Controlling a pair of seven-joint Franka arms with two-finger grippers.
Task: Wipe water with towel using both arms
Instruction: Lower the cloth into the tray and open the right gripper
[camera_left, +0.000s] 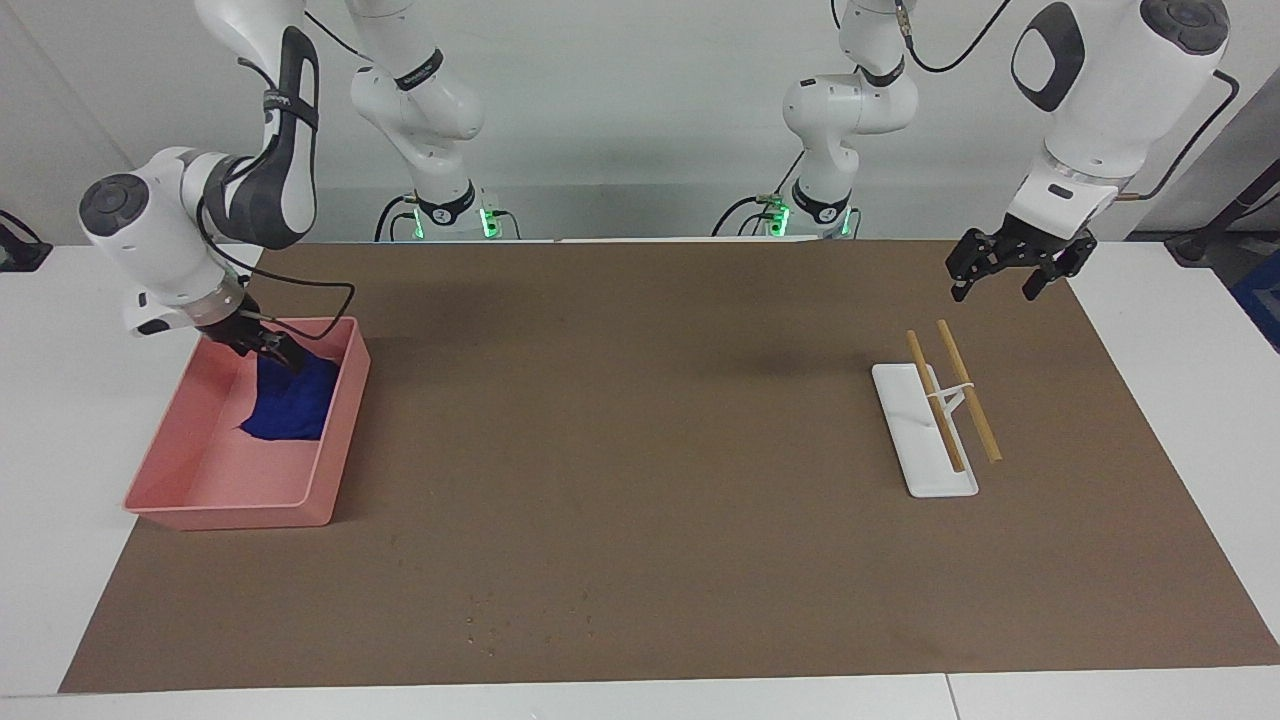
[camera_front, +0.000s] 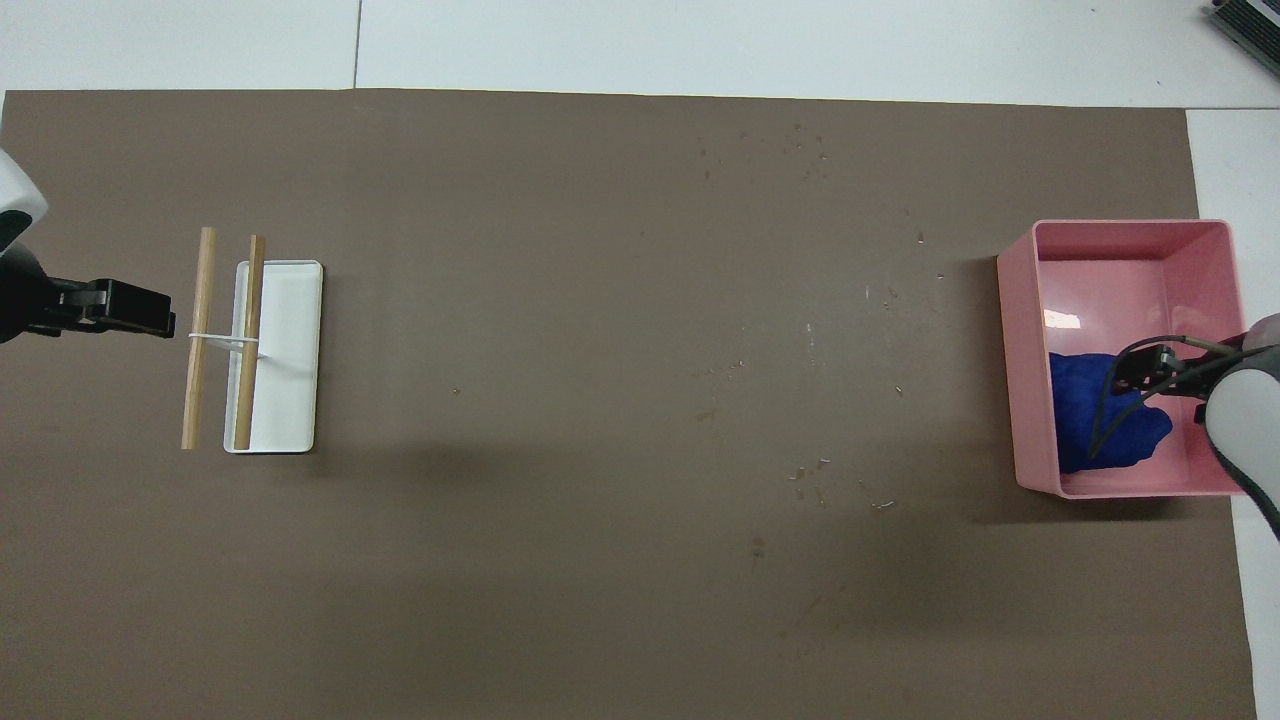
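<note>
Facing view: left pincer (camera_left: 1010, 268) hangs released over the brown mat (camera_left: 640, 450); right pincer (camera_left: 281, 353) dips into the pink bin (camera_left: 230, 505), grip unclear. Overhead view: crumpled blue towel (camera_front: 1090, 425) fills the bin's robot-side corner; 1 wooden rod lies along a white tray (camera_front: 285, 360), another beside it.

No text, label, brand or number can be read on anything in either view. The two arm bases (camera_left: 450, 215) each carry a small dark round badge with a pale mark (possibly a digit), but it is too small to make out.
</note>
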